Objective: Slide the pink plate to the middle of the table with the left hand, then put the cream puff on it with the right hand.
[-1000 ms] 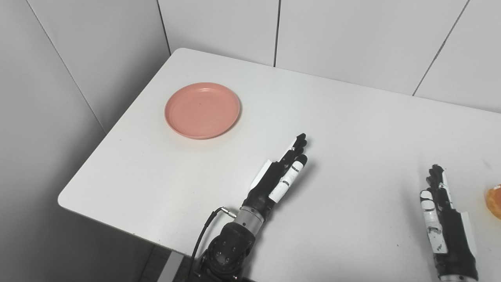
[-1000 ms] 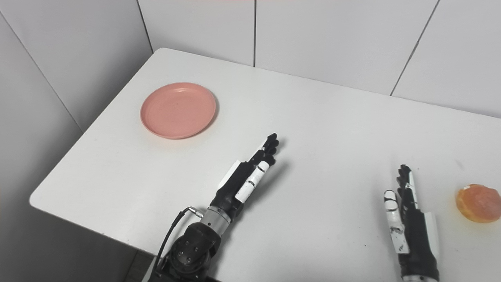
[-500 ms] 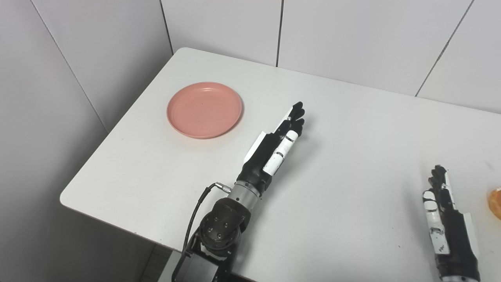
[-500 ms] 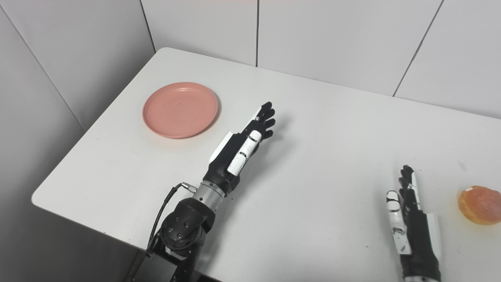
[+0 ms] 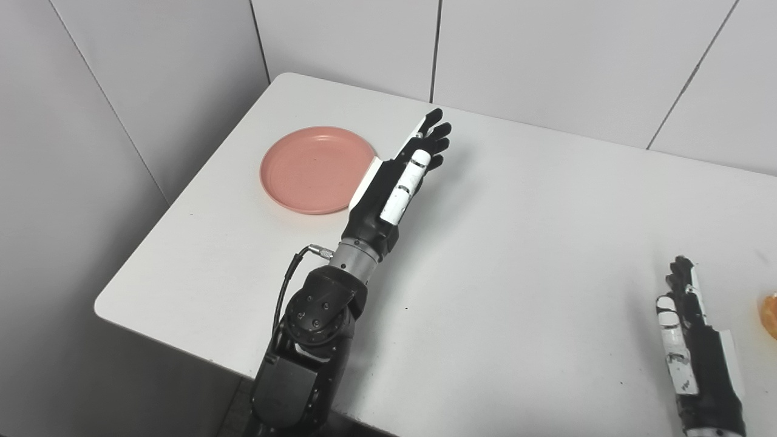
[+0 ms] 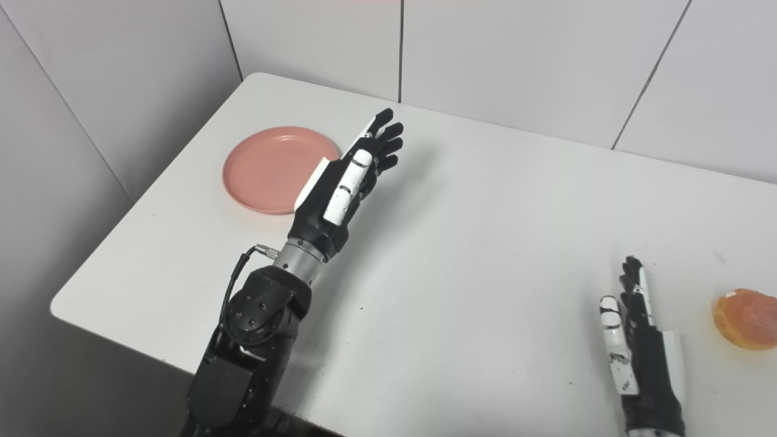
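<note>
The pink plate (image 5: 309, 169) lies flat near the table's far left corner. My left hand (image 5: 397, 179) hovers just right of the plate, raised above the table, fingers stretched out and apart, holding nothing; its edge overlaps the plate's right rim in the picture. The cream puff (image 6: 745, 318), round and orange-brown, sits at the table's right side. My right hand (image 6: 637, 337) rests open near the front edge, left of the puff and apart from it, fingers straight.
The white table (image 5: 546, 230) has its left edge and far left corner close to the plate. Grey wall panels stand behind and to the left. A black cable runs from the left wrist (image 5: 291, 276).
My left arm has reached forward and to the left, from mid-table up to the plate's right side. The right hand, the plate and the puff stayed put.
</note>
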You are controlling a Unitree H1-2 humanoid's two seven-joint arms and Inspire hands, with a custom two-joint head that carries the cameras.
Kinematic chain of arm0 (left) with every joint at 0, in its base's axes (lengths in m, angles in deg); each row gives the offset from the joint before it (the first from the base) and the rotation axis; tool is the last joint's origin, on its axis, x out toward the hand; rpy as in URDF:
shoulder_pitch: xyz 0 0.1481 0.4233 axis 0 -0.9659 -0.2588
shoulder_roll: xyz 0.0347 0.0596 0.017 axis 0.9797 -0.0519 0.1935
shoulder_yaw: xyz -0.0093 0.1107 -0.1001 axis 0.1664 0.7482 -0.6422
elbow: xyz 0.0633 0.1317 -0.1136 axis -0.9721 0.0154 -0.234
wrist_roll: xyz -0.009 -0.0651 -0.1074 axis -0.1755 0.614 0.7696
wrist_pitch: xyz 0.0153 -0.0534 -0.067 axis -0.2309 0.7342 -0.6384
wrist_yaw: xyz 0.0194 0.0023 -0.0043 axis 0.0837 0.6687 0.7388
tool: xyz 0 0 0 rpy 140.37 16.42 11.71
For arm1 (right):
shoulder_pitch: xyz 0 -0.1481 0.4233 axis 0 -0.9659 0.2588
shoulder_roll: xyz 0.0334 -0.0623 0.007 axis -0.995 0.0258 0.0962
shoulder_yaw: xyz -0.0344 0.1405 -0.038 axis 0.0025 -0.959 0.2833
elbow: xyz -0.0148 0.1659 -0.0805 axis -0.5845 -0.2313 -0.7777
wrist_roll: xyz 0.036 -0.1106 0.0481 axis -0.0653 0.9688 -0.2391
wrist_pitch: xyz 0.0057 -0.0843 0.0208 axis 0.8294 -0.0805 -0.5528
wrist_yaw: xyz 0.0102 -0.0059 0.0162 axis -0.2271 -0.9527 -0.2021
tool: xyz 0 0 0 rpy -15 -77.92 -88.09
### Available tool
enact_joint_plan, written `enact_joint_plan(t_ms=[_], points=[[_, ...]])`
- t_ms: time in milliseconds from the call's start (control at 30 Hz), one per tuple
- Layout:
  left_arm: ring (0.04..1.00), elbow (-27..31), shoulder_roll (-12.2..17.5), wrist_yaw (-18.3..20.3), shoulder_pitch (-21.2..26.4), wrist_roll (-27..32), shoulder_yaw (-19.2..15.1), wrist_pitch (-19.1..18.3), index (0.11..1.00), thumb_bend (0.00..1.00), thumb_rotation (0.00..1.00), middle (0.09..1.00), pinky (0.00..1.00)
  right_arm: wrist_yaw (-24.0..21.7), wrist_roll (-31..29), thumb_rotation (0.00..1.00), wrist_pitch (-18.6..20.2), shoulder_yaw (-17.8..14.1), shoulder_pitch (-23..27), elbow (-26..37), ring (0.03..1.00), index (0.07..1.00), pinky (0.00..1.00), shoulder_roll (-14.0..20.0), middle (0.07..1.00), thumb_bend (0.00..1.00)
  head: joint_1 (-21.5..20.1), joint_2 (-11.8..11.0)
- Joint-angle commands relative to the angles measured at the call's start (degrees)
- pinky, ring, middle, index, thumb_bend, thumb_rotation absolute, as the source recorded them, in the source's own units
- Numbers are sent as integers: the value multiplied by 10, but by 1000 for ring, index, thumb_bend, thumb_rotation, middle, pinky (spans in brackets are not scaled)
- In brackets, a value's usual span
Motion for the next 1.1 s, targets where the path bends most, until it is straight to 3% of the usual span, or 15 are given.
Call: enact_joint_plan(t_ms=[0, 267, 600, 1067], points=[[946, 17, 9, -5, 32, 14, -12, 4, 945, 458, 1000, 955, 943, 3, -3, 1000, 2, -1, -5, -3, 1000, 1000, 1000, -4, 1000, 56, 0, 0], [940, 14, 29, -26, 63, 26, -61, 1, 932, 459, 1000, 947, 934, 1, -7, 1000, 2, 0, -5, -2, 1000, 1000, 1000, -5, 1000, 60, 0, 0], [954, -12, 74, -41, 94, 57, -118, 12, 947, 482, 1000, 961, 956, 2, -1, 1000, -5, 0, -3, -9, 1000, 1000, 1000, -1, 1000, 75, 2, -3], [940, -63, 123, -56, 127, 87, -176, 10, 931, 446, 1000, 942, 940, -1, -5, 1000, -1, -1, -4, -12, 1000, 1000, 1000, 1, 1000, 64, 4, -5]])
